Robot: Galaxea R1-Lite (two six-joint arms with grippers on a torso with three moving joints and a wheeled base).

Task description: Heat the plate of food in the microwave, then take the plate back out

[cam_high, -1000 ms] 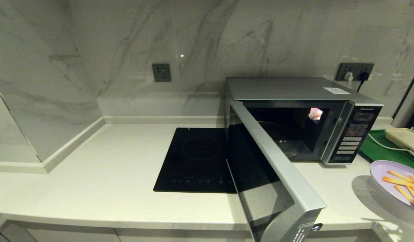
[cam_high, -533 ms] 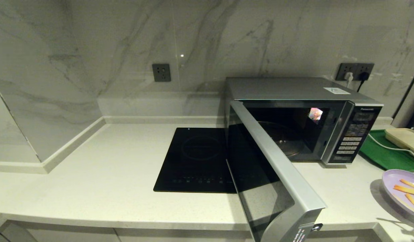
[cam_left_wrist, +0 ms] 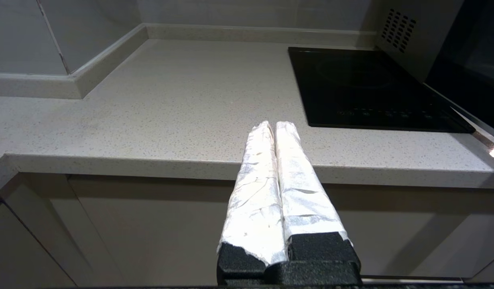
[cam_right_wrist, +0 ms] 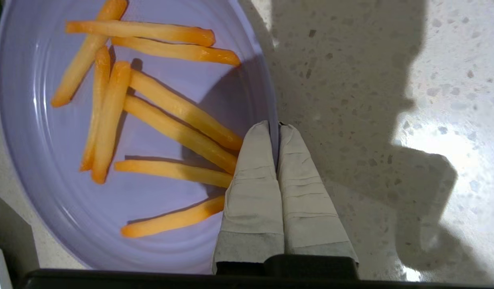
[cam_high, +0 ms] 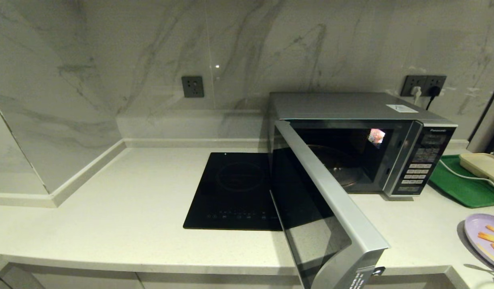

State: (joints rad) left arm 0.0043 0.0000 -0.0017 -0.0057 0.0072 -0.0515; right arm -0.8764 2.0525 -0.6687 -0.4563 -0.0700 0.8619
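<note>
We have the right gripper [cam_right_wrist: 277, 125] clamped on the rim of the plate of food [cam_right_wrist: 46, 168], one finger inside, one outside, plate over the countertop [cam_right_wrist: 351, 100] to the right of the microwave [cam_high: 363, 140]. Microwave door [cam_high: 323, 208] stands wide open. Left gripper [cam_left_wrist: 274, 125] is parked, fingers together, left of the microwave by the counter's front edge.

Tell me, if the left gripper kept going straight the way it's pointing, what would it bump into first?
Probably the countertop. The left gripper, shut, sits in front of the counter's edge and aims across its top, left of the black hob. Depth is hard to judge, so it might skim above the surface toward the back wall.
</note>
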